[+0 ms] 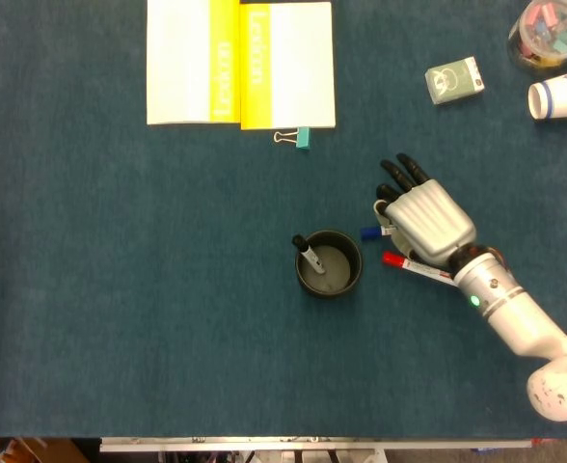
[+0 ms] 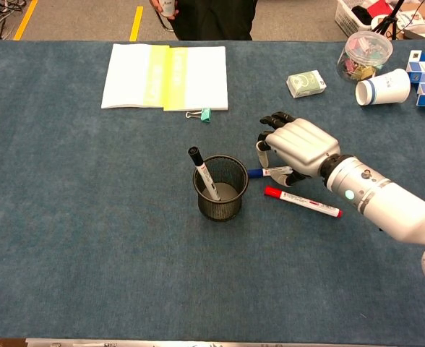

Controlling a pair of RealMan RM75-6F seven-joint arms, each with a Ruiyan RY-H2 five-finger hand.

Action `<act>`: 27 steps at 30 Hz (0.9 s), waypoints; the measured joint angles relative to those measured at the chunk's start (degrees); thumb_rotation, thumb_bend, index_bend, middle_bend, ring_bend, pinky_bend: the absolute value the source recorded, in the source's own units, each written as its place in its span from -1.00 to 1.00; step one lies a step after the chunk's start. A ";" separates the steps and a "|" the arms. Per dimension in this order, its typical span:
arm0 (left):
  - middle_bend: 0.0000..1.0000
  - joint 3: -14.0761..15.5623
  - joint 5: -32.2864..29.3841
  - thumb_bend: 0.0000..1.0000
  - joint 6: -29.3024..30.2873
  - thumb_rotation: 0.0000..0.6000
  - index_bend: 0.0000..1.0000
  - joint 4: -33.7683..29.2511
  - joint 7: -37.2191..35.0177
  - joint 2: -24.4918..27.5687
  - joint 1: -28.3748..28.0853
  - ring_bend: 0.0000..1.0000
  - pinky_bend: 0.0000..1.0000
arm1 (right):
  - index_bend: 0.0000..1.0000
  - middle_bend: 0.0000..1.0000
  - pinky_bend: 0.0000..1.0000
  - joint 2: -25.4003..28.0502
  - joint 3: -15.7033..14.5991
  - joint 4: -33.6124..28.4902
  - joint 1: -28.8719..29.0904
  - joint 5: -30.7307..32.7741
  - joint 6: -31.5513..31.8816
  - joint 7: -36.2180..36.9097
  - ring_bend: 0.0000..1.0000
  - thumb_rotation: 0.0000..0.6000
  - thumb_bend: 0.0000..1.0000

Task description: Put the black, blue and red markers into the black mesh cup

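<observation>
The black mesh cup (image 1: 357, 262) (image 2: 220, 205) stands mid-table with the black marker (image 1: 310, 256) (image 2: 204, 172) leaning inside it, cap up. Just right of the cup, my right hand (image 1: 426, 217) (image 2: 299, 147) lies palm down over the blue marker (image 1: 368, 232) (image 2: 256, 173), not yet gripping it; only the marker's blue end pokes out toward the cup. The red marker (image 1: 418, 269) (image 2: 303, 202) lies flat on the cloth beside the hand's wrist, apart from it. My left hand shows in neither view.
A yellow-and-white booklet (image 1: 240, 63) (image 2: 165, 76) lies at the back with a binder clip (image 1: 296, 138) (image 2: 198, 114) below it. At back right are a small box (image 1: 454, 79) (image 2: 306, 83), a tipped paper cup (image 1: 560, 96) (image 2: 382, 87) and a clip jar (image 1: 549, 34) (image 2: 364, 54).
</observation>
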 measured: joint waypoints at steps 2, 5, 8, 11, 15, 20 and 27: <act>-0.59 -0.02 -0.04 -0.28 0.03 1.00 -0.39 -0.14 0.11 0.10 0.02 -0.60 -0.81 | 0.05 -0.32 -1.00 -0.37 0.10 0.37 0.04 -0.17 0.19 0.27 -0.91 1.00 -0.43; -0.59 -0.06 -0.10 -0.28 0.09 1.00 -0.39 -0.28 0.19 0.25 0.08 -0.60 -0.81 | 0.05 -0.32 -1.00 -1.08 0.22 1.12 0.14 -0.13 0.24 0.35 -0.91 1.00 -0.46; -0.59 -0.06 -0.10 -0.28 0.03 1.00 -0.39 -0.33 0.27 0.27 0.06 -0.60 -0.81 | 0.05 -0.32 -1.00 -1.68 0.28 1.74 0.24 0.07 0.22 0.12 -0.91 1.00 -0.48; -0.59 -0.01 -0.07 -0.28 -0.12 1.00 -0.39 -0.35 0.31 0.27 0.00 -0.60 -0.81 | 0.05 -0.32 -1.00 -2.15 0.30 2.06 0.30 0.32 0.19 -0.16 -0.91 1.00 -0.50; -0.59 -0.05 -0.09 -0.28 -0.19 1.00 -0.39 -0.48 0.49 0.22 -0.07 -0.60 -0.81 | 0.05 -0.32 -1.00 -2.69 0.37 2.41 0.37 0.54 0.18 -0.23 -0.91 1.00 -0.54; -0.59 -0.03 -0.16 -0.28 -0.21 1.00 -0.39 -0.52 0.57 0.25 -0.03 -0.60 -0.81 | 0.05 -0.31 -1.00 -3.28 0.61 3.28 0.56 1.06 0.01 -0.52 -0.91 1.00 -0.53; -0.59 -0.01 -0.17 -0.28 -0.07 1.00 -0.39 -0.62 0.66 0.28 0.08 -0.60 -0.81 | 0.05 -0.31 -1.00 -4.27 0.88 4.10 1.21 1.45 -0.61 -1.03 -0.91 1.00 -0.52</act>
